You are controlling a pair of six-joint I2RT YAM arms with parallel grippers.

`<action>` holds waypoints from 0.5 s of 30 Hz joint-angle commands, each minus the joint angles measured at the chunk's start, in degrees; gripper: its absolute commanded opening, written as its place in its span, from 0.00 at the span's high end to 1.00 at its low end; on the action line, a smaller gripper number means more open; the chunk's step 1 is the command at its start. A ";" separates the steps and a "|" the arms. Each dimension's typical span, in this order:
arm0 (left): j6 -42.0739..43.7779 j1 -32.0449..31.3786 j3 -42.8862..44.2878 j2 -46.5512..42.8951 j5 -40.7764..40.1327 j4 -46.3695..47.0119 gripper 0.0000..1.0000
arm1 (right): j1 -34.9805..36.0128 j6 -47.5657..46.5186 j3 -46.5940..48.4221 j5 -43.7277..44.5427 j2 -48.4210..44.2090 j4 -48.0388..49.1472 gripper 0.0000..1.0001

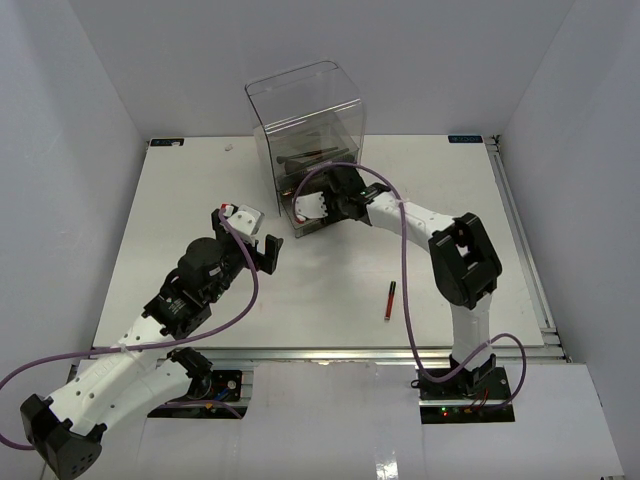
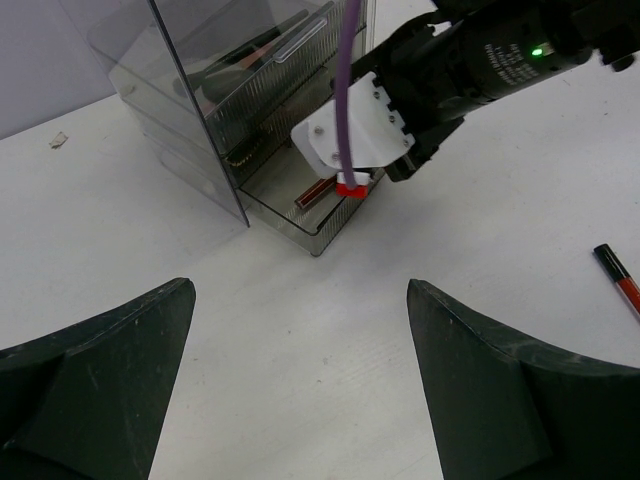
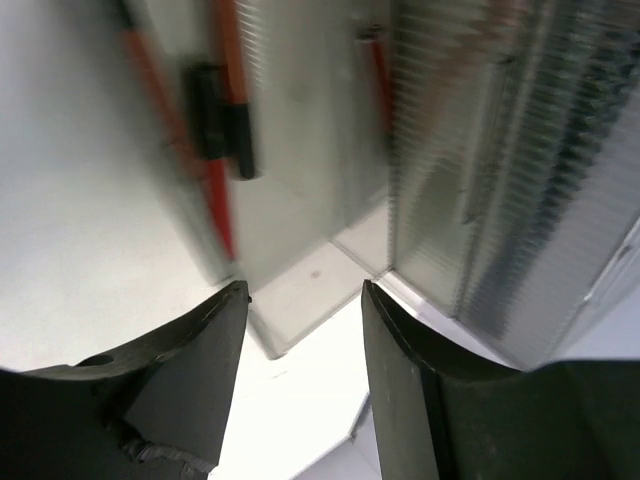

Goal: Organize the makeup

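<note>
red-black tube (image 1: 389, 300) is seen flat on desk (image 1: 180, 220), long axis near-far, well apart from drawer box (image 1: 305, 110). R hand (image 3: 303, 295) is moving at open drawer (image 2: 305, 225), part open, nothing gripped. Tube lies nearward of it. L hand (image 2: 298, 290) spread wide, empty. R hand judged nearer.

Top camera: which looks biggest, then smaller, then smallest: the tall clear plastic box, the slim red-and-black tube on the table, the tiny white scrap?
1. tall clear plastic box
2. slim red-and-black tube
3. tiny white scrap
None look alike.

Blurred red-and-black tube (image 3: 222, 110), top cropped
</note>
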 commanded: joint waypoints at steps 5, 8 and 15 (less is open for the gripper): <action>-0.07 0.29 -0.18 -0.56 0.21 0.98 0.02 | -3.55 -27.27 -18.02 -30.11 -21.91 -25.10 0.47; -0.08 0.33 -0.27 -0.43 0.08 0.98 0.02 | -4.07 -38.41 -23.77 -30.75 -25.43 -31.42 0.46; 0.09 0.38 -0.35 -0.21 0.04 0.89 0.02 | -4.10 -42.39 -29.74 -29.10 -27.76 -36.39 0.45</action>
